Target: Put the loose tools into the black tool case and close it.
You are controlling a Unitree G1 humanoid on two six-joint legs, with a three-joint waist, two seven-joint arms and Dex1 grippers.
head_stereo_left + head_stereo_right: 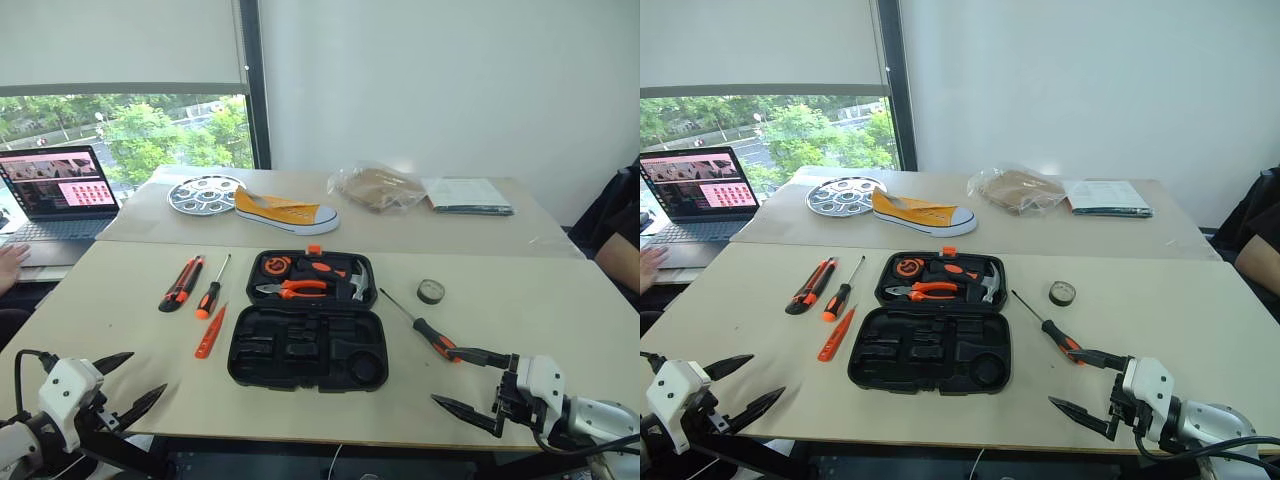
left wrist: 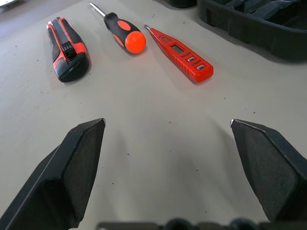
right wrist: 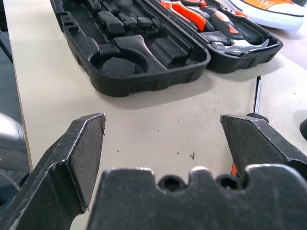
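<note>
From my head, the black tool case (image 1: 305,320) lies open at the middle of the table, pliers and hammer seated in its far half, near half bare. To the case's left lie the utility knife (image 1: 181,283), the short screwdriver (image 1: 212,290) and the slim orange tool (image 1: 210,332), their long axes running roughly away from me. To its right the long screwdriver (image 1: 420,325) lies slanted, handle nearest my right claw (image 1: 474,383), with the tape roll (image 1: 431,291) beyond. My left claw (image 1: 133,385) hovers at the near edge, left of the case. Along my left wrist, my fingers (image 2: 72,167) stand wide apart, empty, with the three tools ahead and handles nearest. Along my right wrist, my fingers (image 3: 72,158) are likewise spread, the case ahead, the long screwdriver's shaft just beside one tip, so I judge the right arm nearer that one.
</note>
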